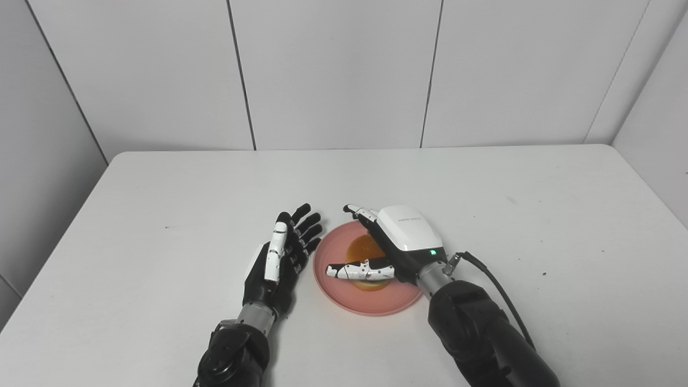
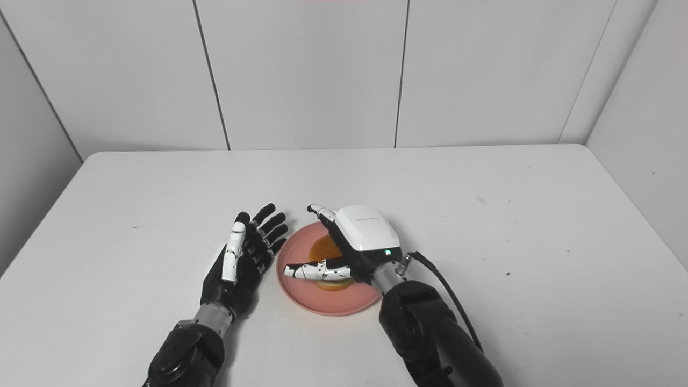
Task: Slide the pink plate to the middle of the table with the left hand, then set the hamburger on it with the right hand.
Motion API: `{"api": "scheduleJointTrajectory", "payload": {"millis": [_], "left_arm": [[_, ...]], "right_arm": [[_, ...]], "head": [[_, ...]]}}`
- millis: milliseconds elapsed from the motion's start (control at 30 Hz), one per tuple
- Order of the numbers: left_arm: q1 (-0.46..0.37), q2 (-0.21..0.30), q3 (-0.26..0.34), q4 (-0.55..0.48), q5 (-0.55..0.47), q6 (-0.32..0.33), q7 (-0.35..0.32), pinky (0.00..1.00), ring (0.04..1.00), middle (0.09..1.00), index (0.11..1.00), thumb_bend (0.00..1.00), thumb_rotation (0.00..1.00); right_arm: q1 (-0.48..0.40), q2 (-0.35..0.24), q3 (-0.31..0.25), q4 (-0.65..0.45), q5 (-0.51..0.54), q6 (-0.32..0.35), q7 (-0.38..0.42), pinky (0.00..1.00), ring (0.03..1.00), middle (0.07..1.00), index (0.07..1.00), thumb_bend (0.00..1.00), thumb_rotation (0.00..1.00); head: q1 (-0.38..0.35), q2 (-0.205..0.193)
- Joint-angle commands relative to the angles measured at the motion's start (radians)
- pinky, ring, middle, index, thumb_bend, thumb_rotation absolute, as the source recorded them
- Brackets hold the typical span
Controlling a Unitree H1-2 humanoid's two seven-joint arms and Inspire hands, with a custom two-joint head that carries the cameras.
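Note:
The pink plate (image 1: 333,293) lies near the middle of the table, toward the front. On it rests the hamburger (image 1: 364,250), an orange-brown bun. My right hand (image 1: 395,244) is over the plate and open around the hamburger. Its thumb lies across the bun's near side, its fingers (image 1: 359,212) reach round the far side, and the white back of the hand hides the bun's right part. My left hand (image 1: 282,255) is open just left of the plate, its fingers spread and pointing away from me, beside the rim.
The white table (image 1: 484,188) runs to grey wall panels at the back and both sides. A black cable (image 1: 497,287) trails from my right wrist. A few small dark specks mark the tabletop on the right.

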Motion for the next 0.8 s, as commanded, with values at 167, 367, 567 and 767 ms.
{"api": "scheduleJointTrajectory", "payload": {"millis": [167, 367, 567, 767], "left_arm": [[-0.018, -0.002, 0.003, -0.015, -0.015, 0.015, -0.002, 0.91, 0.898, 0.883, 0.877, 0.56, 1.00], [0.000, 0.007, -0.009, -0.058, 0.018, 0.002, 0.013, 0.90, 0.894, 0.886, 0.876, 0.56, 1.00], [0.040, 0.025, -0.012, -0.115, 0.073, -0.018, 0.030, 0.90, 0.882, 0.879, 0.876, 0.58, 1.00], [0.084, 0.064, -0.022, -0.171, 0.113, -0.045, 0.016, 0.94, 0.940, 0.945, 0.937, 0.61, 1.00]], "right_arm": [[-0.010, 0.006, -0.045, -0.082, 0.015, -0.055, -0.055, 0.56, 0.695, 0.881, 0.927, 0.92, 0.94], [0.055, 0.009, -0.157, -0.141, 0.156, -0.117, -0.120, 0.59, 0.771, 0.929, 0.976, 0.89, 0.97], [0.149, 0.029, -0.276, -0.172, 0.334, -0.180, -0.176, 0.77, 0.915, 0.990, 1.000, 0.79, 1.00], [0.240, 0.051, -0.356, -0.119, 0.466, -0.293, -0.251, 0.93, 0.984, 1.000, 1.000, 0.73, 1.00]], "head": [[-0.001, 0.000], [0.007, 0.002], [0.000, 0.005], [-0.011, 0.007]]}}
